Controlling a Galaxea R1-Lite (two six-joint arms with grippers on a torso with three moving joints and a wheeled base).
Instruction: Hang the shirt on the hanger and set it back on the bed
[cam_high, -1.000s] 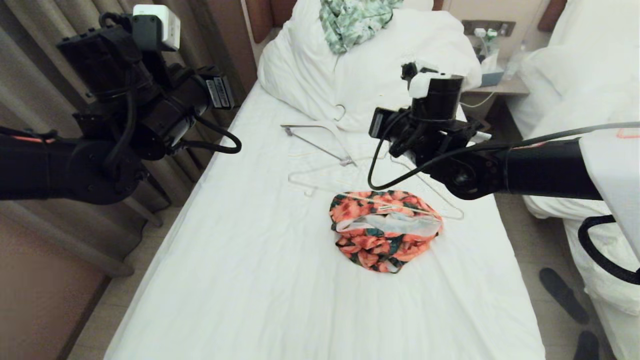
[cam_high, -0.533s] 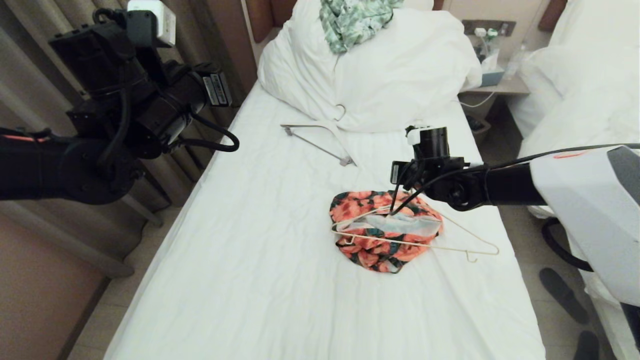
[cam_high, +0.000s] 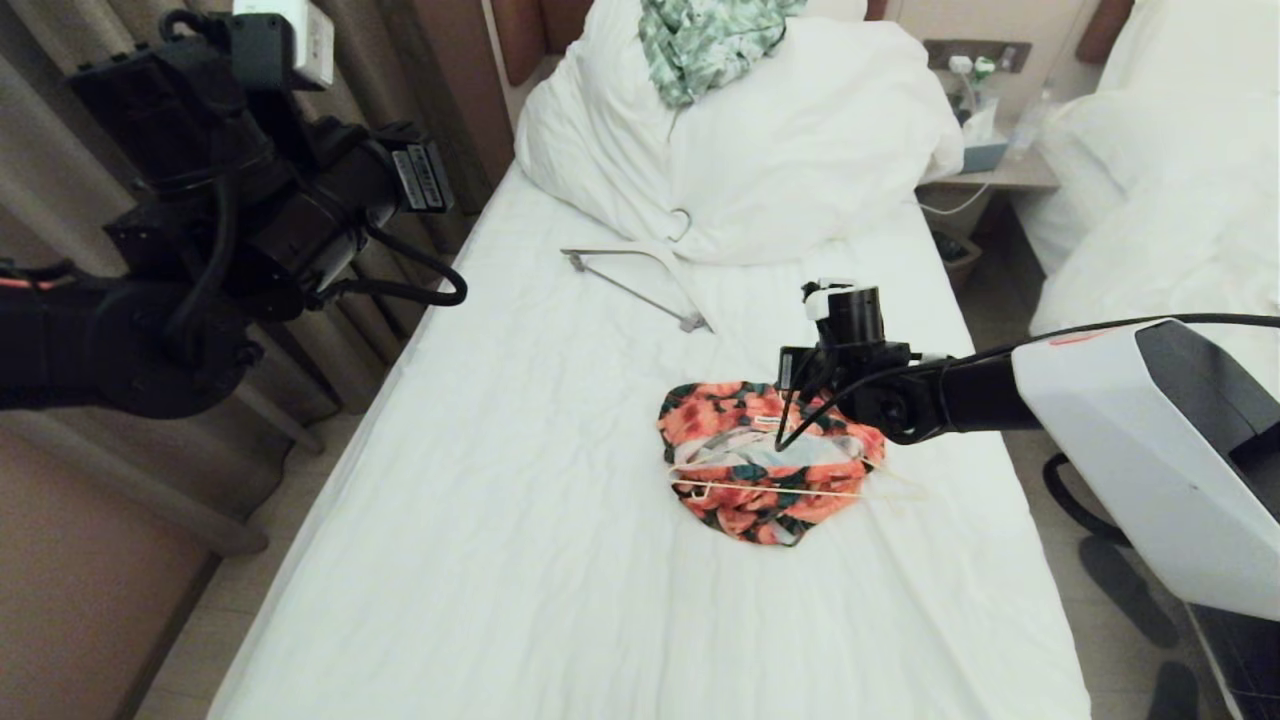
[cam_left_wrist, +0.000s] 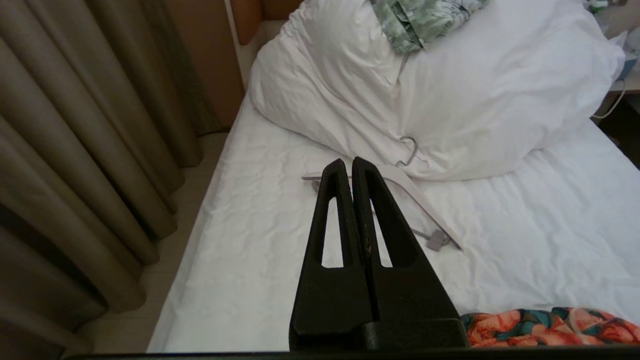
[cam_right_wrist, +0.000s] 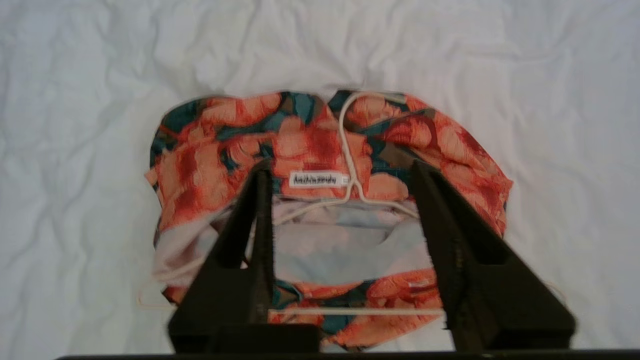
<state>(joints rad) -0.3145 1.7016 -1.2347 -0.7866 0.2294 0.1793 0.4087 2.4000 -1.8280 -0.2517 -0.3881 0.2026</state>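
Dropped from the right pincer (cam_right_wrist: 340, 185), now apart, the hanger (cam_right_wrist: 350, 195) lies on the shirt (cam_right_wrist: 210, 170) beneath.

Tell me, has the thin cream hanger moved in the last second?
Yes. The hanger went from beside the grey-bar hanger toward the foot of the bed, onto the shirt.

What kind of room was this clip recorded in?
Most likely a twin hotel room: a single bed with a smooth white sheet, a neighbouring bed piled with white duvet, a bedside table between them, and heavy floor-length curtains alongside.
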